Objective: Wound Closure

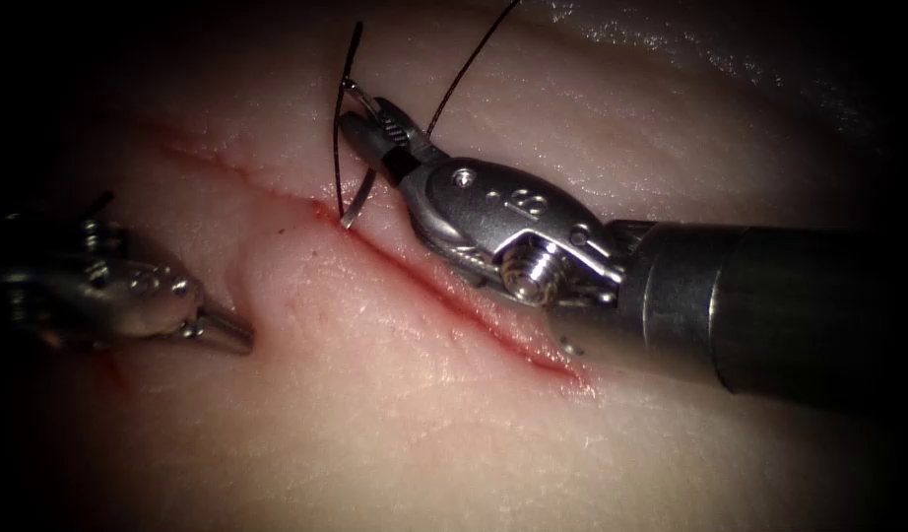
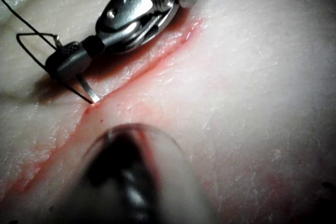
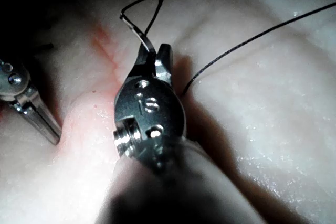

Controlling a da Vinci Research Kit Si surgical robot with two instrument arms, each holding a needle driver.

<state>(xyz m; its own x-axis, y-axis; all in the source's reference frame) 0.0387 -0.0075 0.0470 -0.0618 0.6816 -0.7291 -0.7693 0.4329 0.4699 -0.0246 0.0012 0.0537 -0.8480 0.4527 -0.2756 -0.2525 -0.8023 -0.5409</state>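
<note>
Pale tissue (image 1: 395, 433) fills the scene, crossed by a red cut (image 1: 444, 296) that runs from upper left down to lower right, with red fluid (image 1: 533, 350) along its edges.

From the right comes the right pincer (image 1: 370, 126), its jaws parted around the needle (image 1: 348, 148). They are around the needle toward the swaged end, where the thread (image 1: 469, 64) joins. The needle stands nearly upright over the cut. Its point rests at the cut's edge, touching the tissue or just above it; whether it has entered cannot be told. The thread loops off the needle's tail and trails away over the tissue on the right side of the cut.

The left pincer (image 1: 226, 330) lies well apart on the left side of the cut, its tip low against the tissue. Its jaws look closed and appear to hold nothing.

Risks, as a judgement: if the pincer grips so far back along the curve, the needle may twist or swivel in the jaws under load, so the point could skid along the edge or bite at a poor angle. The loose thread loop near the jaws could also catch on the tool.
</note>
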